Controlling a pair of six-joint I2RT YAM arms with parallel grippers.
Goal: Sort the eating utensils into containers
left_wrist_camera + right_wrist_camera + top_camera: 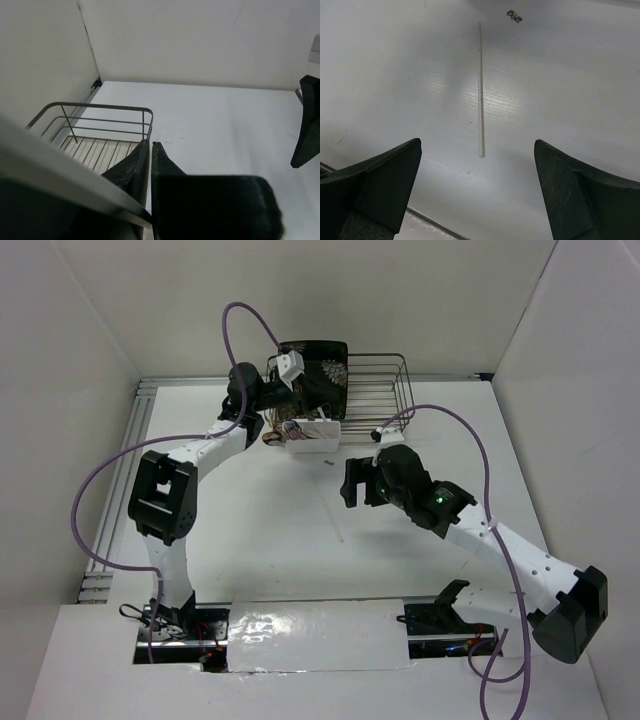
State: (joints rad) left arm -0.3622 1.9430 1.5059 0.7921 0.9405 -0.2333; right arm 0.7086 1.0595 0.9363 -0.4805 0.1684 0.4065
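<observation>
A pale chopstick (481, 90) lies alone on the white table, its near end well below my right gripper's open fingers. My right gripper (477, 144) is open and empty well above the table; in the top view it (350, 485) hangs mid-table. The white tub (312, 437) stands in front of the rack with several utensils in it. My left gripper (151, 145) is shut at the back by the rack (95, 125). A blurred silver strip (65, 182), seemingly a utensil's handle, runs out from between its fingers. In the top view this gripper (318, 392) is just behind the tub.
A dark wire rack (375, 390) stands at the back with a black floral plate (315, 362) leaning in its left end. White walls close the table on three sides. A small dark mark (514, 16) is on the table past the chopstick.
</observation>
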